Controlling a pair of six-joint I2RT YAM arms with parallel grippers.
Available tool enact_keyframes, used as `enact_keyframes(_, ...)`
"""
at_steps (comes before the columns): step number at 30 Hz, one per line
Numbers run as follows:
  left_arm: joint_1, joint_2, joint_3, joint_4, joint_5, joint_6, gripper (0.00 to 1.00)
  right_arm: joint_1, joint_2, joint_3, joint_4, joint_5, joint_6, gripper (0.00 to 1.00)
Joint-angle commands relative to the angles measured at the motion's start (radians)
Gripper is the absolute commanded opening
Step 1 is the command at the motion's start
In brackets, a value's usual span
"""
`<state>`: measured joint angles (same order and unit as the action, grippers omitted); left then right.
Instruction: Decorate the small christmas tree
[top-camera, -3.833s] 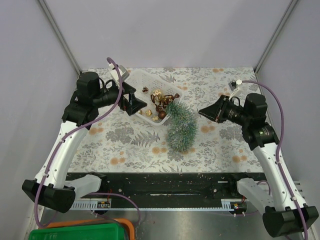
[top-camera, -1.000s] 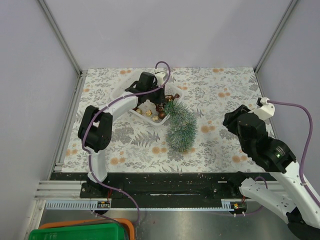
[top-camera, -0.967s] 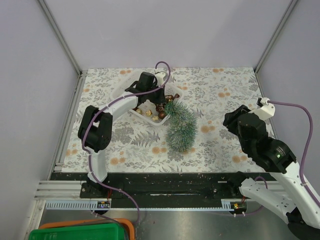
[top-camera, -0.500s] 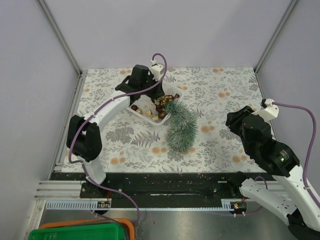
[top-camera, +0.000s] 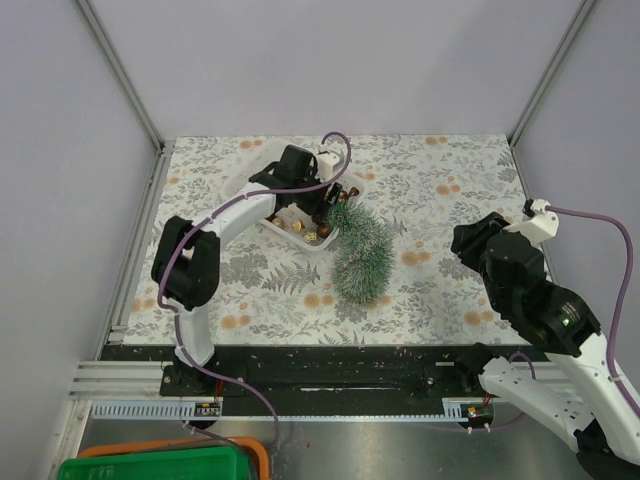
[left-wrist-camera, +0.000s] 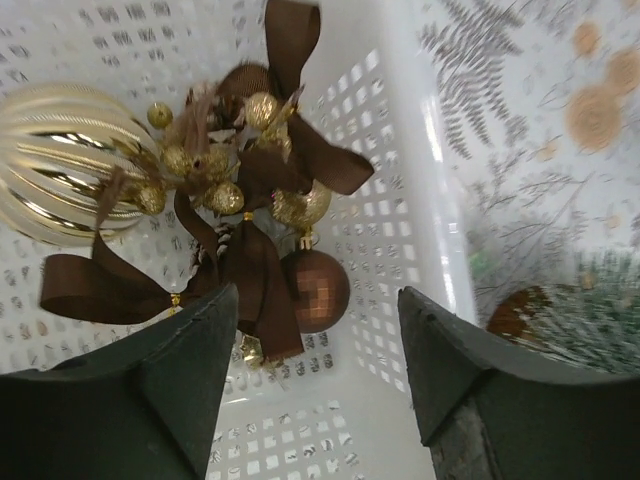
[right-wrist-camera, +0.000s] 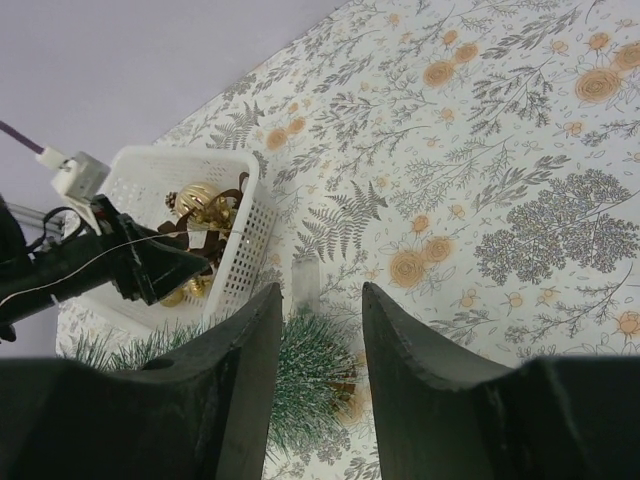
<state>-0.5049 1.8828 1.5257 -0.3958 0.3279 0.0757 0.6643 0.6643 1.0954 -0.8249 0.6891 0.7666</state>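
The small christmas tree (top-camera: 360, 255) lies on its side on the leaf-print cloth, its tip against the white basket (top-camera: 262, 226). The left wrist view shows its wooden base (left-wrist-camera: 515, 315) at the right. My left gripper (top-camera: 318, 198) reaches down into the basket, open (left-wrist-camera: 316, 291). Just beyond its fingertips lie a brown faceted ball (left-wrist-camera: 320, 292), brown ribbon bows (left-wrist-camera: 100, 290), gold berries (left-wrist-camera: 215, 165) and a ribbed gold ball (left-wrist-camera: 60, 160). My right gripper (top-camera: 462, 240) hovers right of the tree, open and empty (right-wrist-camera: 320, 290).
The basket wall (left-wrist-camera: 420, 180) stands between the ornaments and the tree. A green bin (top-camera: 160, 465) sits off the table at the near left. Grey walls close in the table on three sides, and a black rail (top-camera: 330, 365) runs along the near edge.
My left gripper was fully open and is now closing. The left arm moved down and across into the basket. The right arm has shifted sideways. The tree has not moved.
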Motion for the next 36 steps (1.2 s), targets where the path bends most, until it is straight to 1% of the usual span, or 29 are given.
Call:
enact_keyframes(1,-0.003,0.039,0.042,-0.006,-0.064,0.058,0.66,0.006,0.021,-0.008,0.055,0.009,-0.016,0.47)
enact_keyframes(3,-0.003,0.047,0.031,-0.008,-0.078,0.079,0.60,0.006,0.029,-0.012,0.067,0.003,-0.020,0.47)
enact_keyframes(6,-0.003,0.049,0.005,-0.006,-0.104,0.114,0.52,0.006,0.037,-0.037,0.098,-0.026,-0.023,0.52)
enact_keyframes(9,-0.001,0.047,-0.015,-0.006,-0.109,0.133,0.35,0.006,0.034,-0.106,0.173,-0.115,-0.024,0.56)
enact_keyframes(12,-0.001,0.042,-0.022,-0.002,-0.105,0.133,0.17,0.004,0.050,-0.195,0.282,-0.196,-0.029,0.59)
enact_keyframes(14,-0.001,0.033,-0.016,-0.006,-0.099,0.125,0.04,0.004,0.081,-0.235,0.332,-0.204,-0.042,0.60)
enact_keyframes(15,-0.003,0.023,-0.012,-0.011,-0.095,0.122,0.00,0.006,0.098,-0.249,0.357,-0.191,-0.052,0.60)
enact_keyframes(18,0.000,-0.010,0.008,-0.044,-0.058,0.101,0.00,0.006,0.118,-0.294,0.464,-0.151,-0.105,0.60)
enact_keyframes(21,-0.001,-0.056,0.019,-0.077,-0.015,0.076,0.00,0.006,0.124,-0.351,0.614,-0.114,-0.177,0.60)
enact_keyframes(24,-0.001,-0.111,0.021,-0.104,0.031,0.052,0.00,0.004,0.171,-0.368,0.701,-0.092,-0.216,0.57)
enact_keyframes(26,-0.001,-0.146,0.030,-0.129,0.049,0.038,0.00,0.004,0.210,-0.362,0.716,-0.103,-0.213,0.50)
enact_keyframes(27,-0.001,-0.165,0.036,-0.146,0.060,0.033,0.00,0.006,0.221,-0.359,0.711,-0.099,-0.202,0.44)
enact_keyframes(30,-0.001,-0.220,0.053,-0.192,0.095,0.032,0.00,0.006,0.196,-0.367,0.685,-0.074,-0.174,0.19)
enact_keyframes(33,-0.001,-0.272,0.077,-0.239,0.122,0.044,0.00,0.004,0.123,-0.374,0.621,-0.033,-0.164,0.01)
enact_keyframes(36,0.000,-0.313,0.119,-0.288,0.144,0.061,0.00,0.006,0.025,-0.374,0.531,-0.002,-0.139,0.00)
